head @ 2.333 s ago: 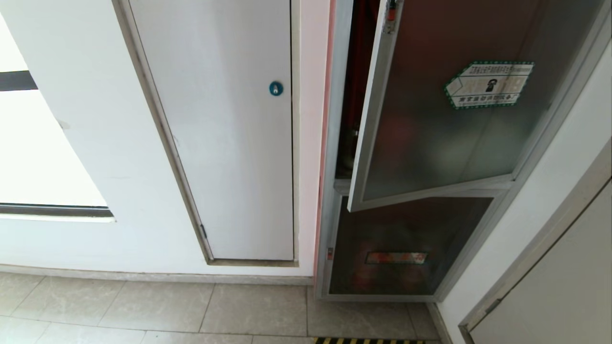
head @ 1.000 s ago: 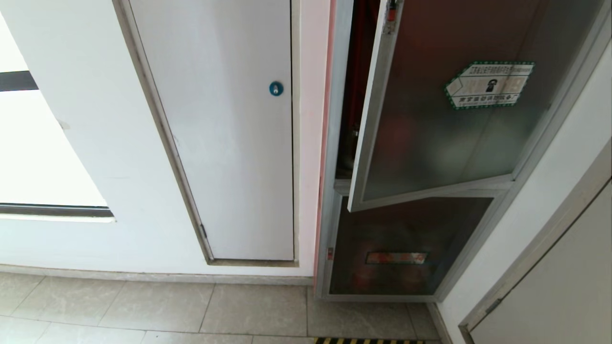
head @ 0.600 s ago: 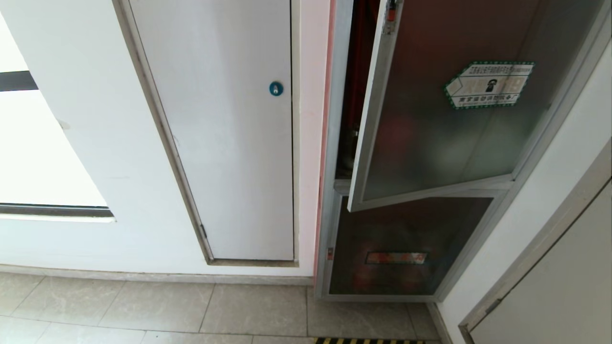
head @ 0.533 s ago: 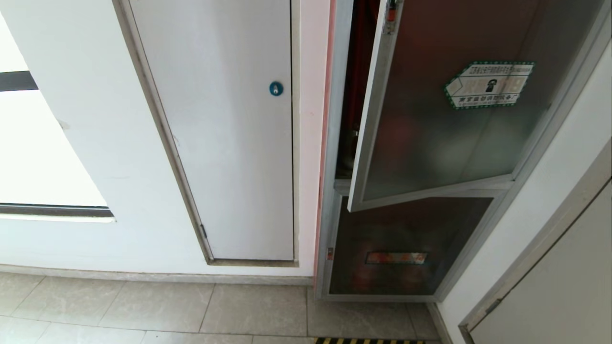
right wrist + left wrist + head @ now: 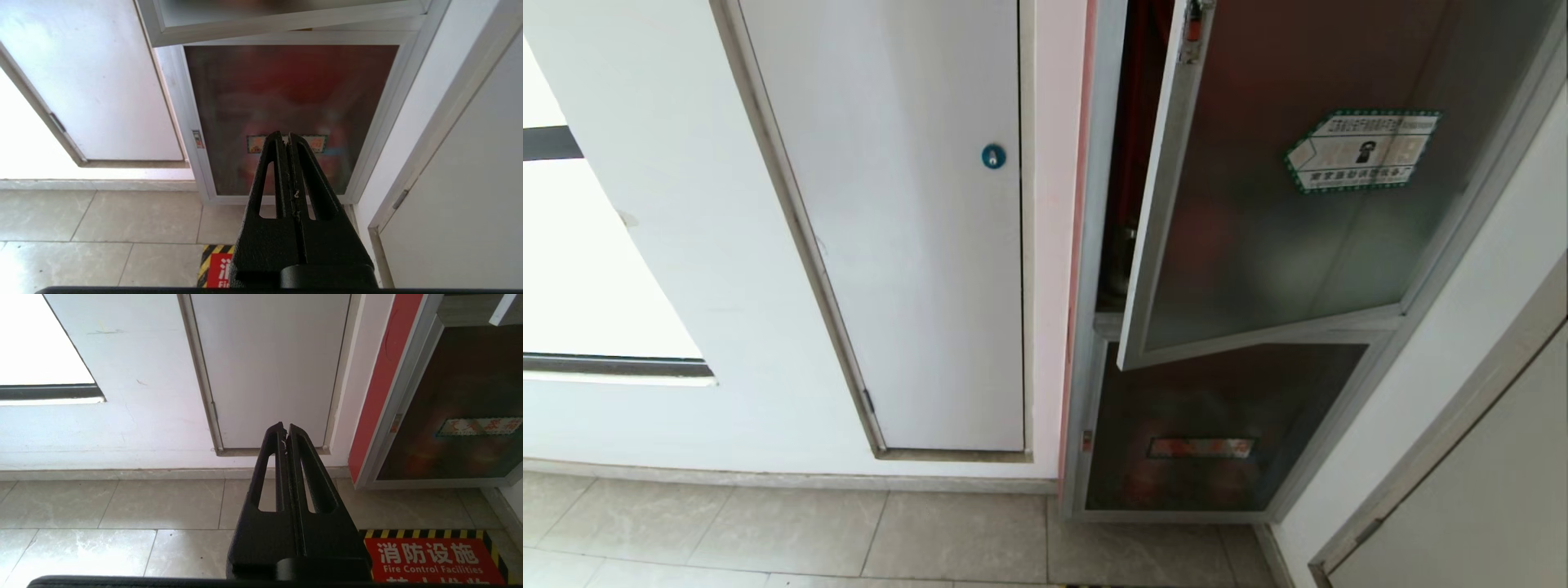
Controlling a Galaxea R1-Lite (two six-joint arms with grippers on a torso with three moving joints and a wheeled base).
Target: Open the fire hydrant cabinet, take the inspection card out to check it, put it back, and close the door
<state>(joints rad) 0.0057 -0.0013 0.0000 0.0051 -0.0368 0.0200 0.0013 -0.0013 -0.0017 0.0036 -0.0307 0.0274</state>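
The fire hydrant cabinet (image 5: pixel 1094 245), framed in silver aluminium, is recessed in the wall to the right of a white panel door (image 5: pixel 907 245) fitted with a round blue lock (image 5: pixel 992 155). The door (image 5: pixel 1282 212) of the cabinet's upper compartment, dark tinted glass in an aluminium frame, stands partly open: its free edge has swung clear of the frame on the left side, leaving a narrow gap through which a strip of red interior shows. A green-bordered hexagonal sticker (image 5: pixel 1362 151) sits on the glass, and a small red latch (image 5: pixel 1193 28) is at the top of the free edge. Below, the lower glass door (image 5: pixel 1217 433) with a red label (image 5: pixel 1201 447) sits flush in its frame.

The inspection card is in none of the views; the visible gap is too narrow and dark to show the contents.

Neither arm appears in the head view. The left gripper (image 5: pixel 285 430) has its fingers pressed together, holds nothing, and points at the base of the white panel door above the tiled floor (image 5: pixel 122 506). The right gripper (image 5: pixel 285 138) is likewise closed and empty, pointing at the lower glass door, well apart from it. A red floor marking (image 5: pixel 429 559) reading "Fire Control Facilities" lies before the cabinet.
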